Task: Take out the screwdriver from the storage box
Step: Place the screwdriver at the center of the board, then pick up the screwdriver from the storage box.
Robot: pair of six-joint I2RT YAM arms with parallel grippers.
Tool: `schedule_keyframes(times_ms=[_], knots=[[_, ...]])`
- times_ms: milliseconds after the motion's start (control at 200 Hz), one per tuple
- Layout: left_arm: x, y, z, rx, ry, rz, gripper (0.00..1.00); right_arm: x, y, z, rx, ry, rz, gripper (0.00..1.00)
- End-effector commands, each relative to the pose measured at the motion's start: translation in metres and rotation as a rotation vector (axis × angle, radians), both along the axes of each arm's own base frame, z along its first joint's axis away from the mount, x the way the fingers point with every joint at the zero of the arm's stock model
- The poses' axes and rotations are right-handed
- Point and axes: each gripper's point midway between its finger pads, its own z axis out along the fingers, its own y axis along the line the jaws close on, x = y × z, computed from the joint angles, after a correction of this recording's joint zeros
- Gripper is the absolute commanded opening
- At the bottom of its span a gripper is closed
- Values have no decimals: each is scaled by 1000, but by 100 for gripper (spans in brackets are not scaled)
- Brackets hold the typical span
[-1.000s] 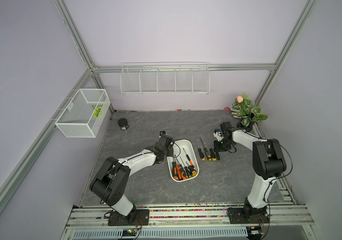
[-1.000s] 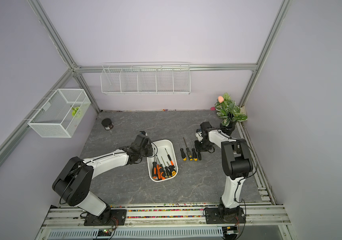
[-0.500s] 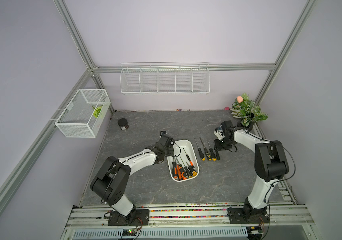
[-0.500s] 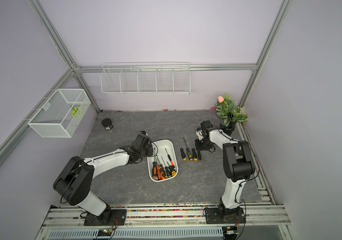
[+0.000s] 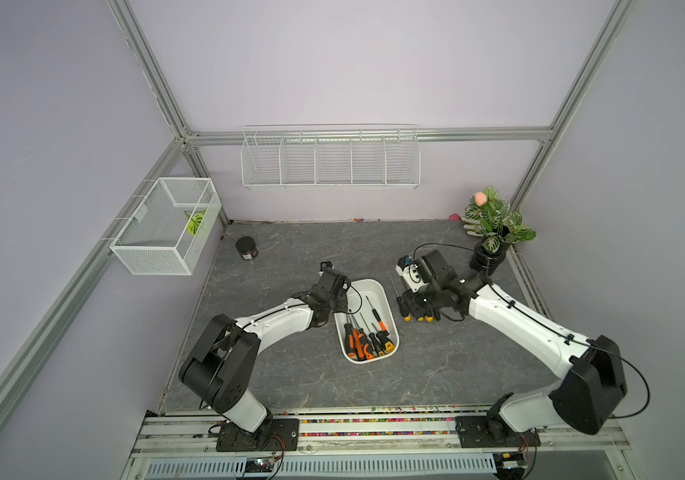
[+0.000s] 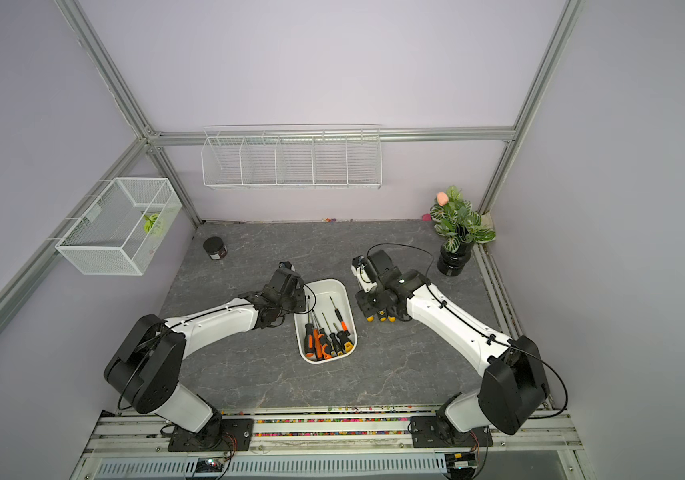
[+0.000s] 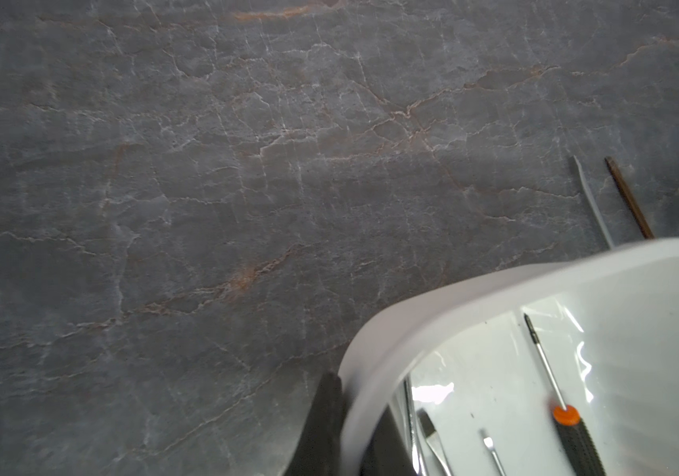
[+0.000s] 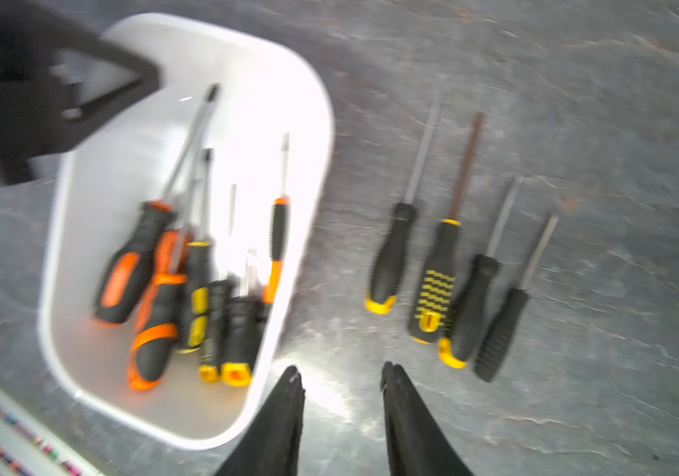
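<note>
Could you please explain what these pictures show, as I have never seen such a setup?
These are two white robot arms bolted to a rail at the front of a grey table. Two pictures come from a camera pair overhead, looking down on everything. The other two come from a camera on each arm's wrist, giving close-ups. Each arm ends in an end effector, a two-fingered clamp. The left end effector is shut on the rim of the white storage box, one finger inside and one outside. Several screwdrivers lie in it. Beside it, four more screwdrivers lie in a row on the table. The right end effector is open and empty, held above the table near that row. A potted plant and a small black jar stand farther back.
</note>
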Motion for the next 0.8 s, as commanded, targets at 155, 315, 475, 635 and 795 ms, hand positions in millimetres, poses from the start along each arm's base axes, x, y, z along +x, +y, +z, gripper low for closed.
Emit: schedule_keyframes(times_ms=[155,315,475,635,795], knots=[[9,6,27,-15,-82,52,0,-49,39,-25,-17,83,61,38],[8,4,26,-28,-80,51,0,-48,52,-53,-29,135,76,38],[6,4,26,-31,-81,50,0,-33,60,-70,-81,132,79,38],[5,4,24,-31,-77,45,0,-15,68,-82,-116,134,80,38],[4,4,22,-35,-75,43,0,2,71,-90,-117,142,63,37]])
